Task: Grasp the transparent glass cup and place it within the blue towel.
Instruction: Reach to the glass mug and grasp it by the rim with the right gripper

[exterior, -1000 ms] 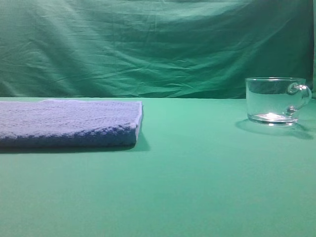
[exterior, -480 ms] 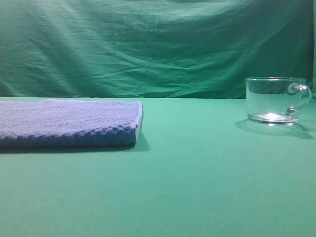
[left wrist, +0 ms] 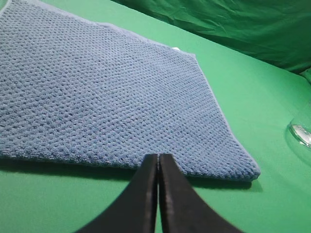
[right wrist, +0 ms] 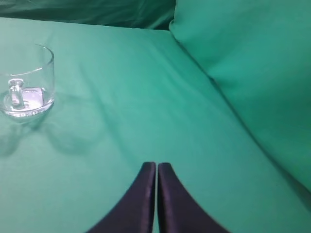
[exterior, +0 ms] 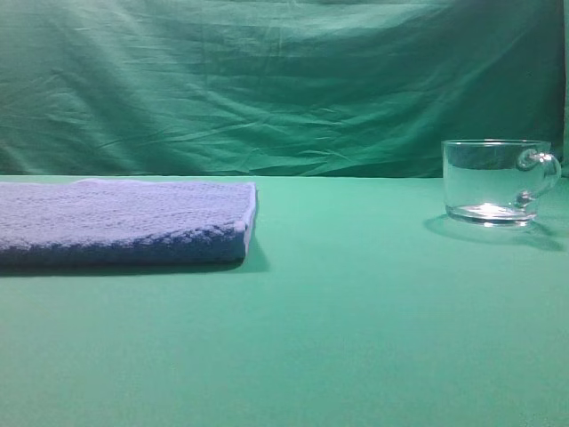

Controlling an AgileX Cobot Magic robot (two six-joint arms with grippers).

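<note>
I see a green tabletop (exterior: 356, 338) filling the lower frame, and a wrinkled green cloth backdrop (exterior: 267, 80) hung across the upper half.

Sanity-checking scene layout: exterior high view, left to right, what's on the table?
blue towel → bare stretch of green table cloth → transparent glass cup, upright, its handle on its right side. No gripper shows in this view.

Dim green-tinted light, soft shadows, slight blur; glints on glass cup (exterior: 494, 181)
</note>
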